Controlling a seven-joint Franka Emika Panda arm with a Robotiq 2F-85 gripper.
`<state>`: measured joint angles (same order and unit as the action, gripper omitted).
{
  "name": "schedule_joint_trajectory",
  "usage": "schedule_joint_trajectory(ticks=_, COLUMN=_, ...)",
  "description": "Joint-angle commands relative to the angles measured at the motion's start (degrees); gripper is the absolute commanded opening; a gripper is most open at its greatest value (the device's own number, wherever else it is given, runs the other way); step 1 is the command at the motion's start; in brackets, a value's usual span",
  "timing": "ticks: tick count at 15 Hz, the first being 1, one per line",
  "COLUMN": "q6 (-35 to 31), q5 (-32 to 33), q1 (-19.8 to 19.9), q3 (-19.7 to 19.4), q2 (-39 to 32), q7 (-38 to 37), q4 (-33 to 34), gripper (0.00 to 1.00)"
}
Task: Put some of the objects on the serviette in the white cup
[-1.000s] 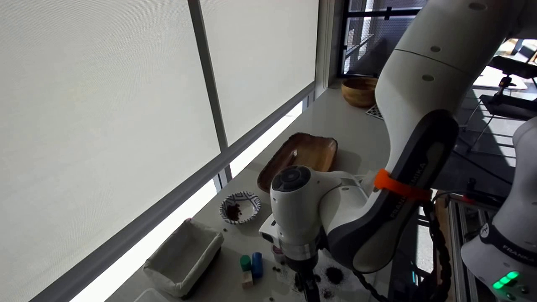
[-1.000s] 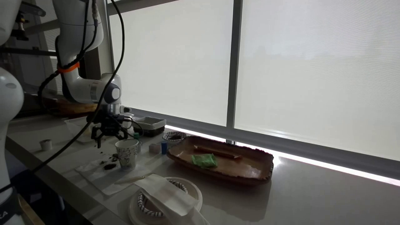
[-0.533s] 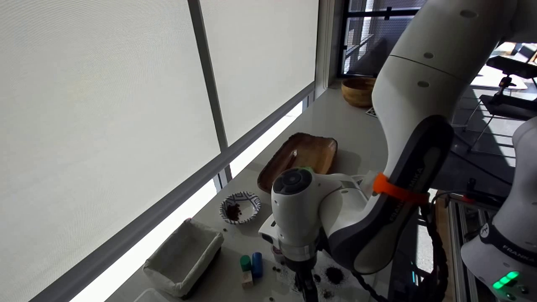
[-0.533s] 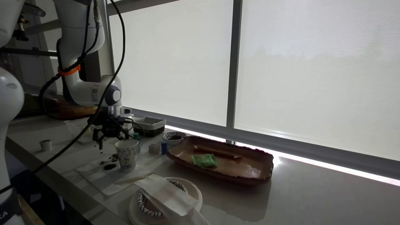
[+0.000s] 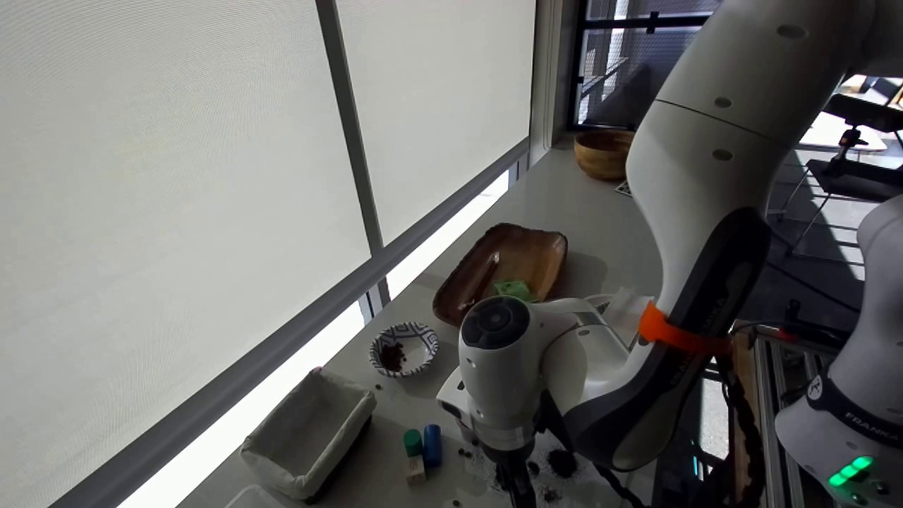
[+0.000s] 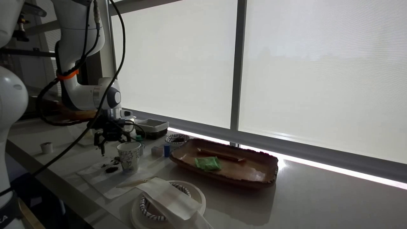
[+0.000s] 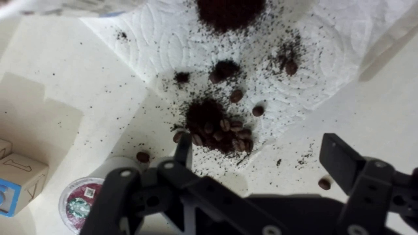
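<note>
at the left of the wrist view a lettered wooden block (image 7: 23,178) is sitting on the counter (image 7: 107,88), and near it a small tub (image 7: 78,207) is showing a red and green printed lid that is reading clearly only from here. further right, dark beans (image 7: 225,125) and grounds (image 7: 230,13) are lying on the white serviette (image 7: 313,78), a few strays resting on the counter, while the exterior views are giving these only as dark specks and patches. the gripper (image 7: 261,148) is filling the lower edge, its two fingers (image 7: 184,148) standing wide apart and holding nothing; whether the tip at picture left is touching a bean i cannot tell. in an exterior view a small pale pot (image 6: 46,147) is standing far left, the gripper is hanging above the counter, and just right of it the white cup (image 6: 128,159), printed in grey, is standing upright at the serviette's edge; the wrist view is catching only what seems to be its side. then a plate (image 6: 199,194) is carrying a striped bowl (image 6: 144,208) under a paper sheet (image 6: 173,198), and a wooden tray (image 6: 254,173) is holding a green packet (image 6: 208,163). in an exterior view a cloth-lined bin (image 5: 346,439) is opening its inside to sight, a patterned bowl (image 5: 419,349) is showing dark red bits (image 5: 392,357), a blue cylinder (image 5: 432,446) is resting nearby, the arm (image 5: 497,381) is hiding the white cup, and a wooden bowl (image 5: 604,161) is standing at the back.
</note>
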<state>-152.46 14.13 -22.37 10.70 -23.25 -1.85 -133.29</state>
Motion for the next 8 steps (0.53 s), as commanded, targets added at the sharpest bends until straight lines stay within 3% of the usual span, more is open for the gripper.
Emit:
schedule_joint_trajectory(ticks=1, q6=-0.93, q5=3.16, q1=-2.38, q3=-2.21, q2=-1.43, q7=-5.22, q4=0.72, gripper=1.0)
schedule_joint_trajectory(ticks=6, q6=-5.02, q5=5.73, q1=-4.33, q3=-4.84, q2=-2.96, q7=-9.93, q4=1.28, gripper=0.93)
schedule_joint_trajectory(ticks=8, q6=-6.23, q5=6.28, q1=-5.25, q3=-6.03, q2=-3.31, q7=-11.5, q4=1.26, gripper=0.77)
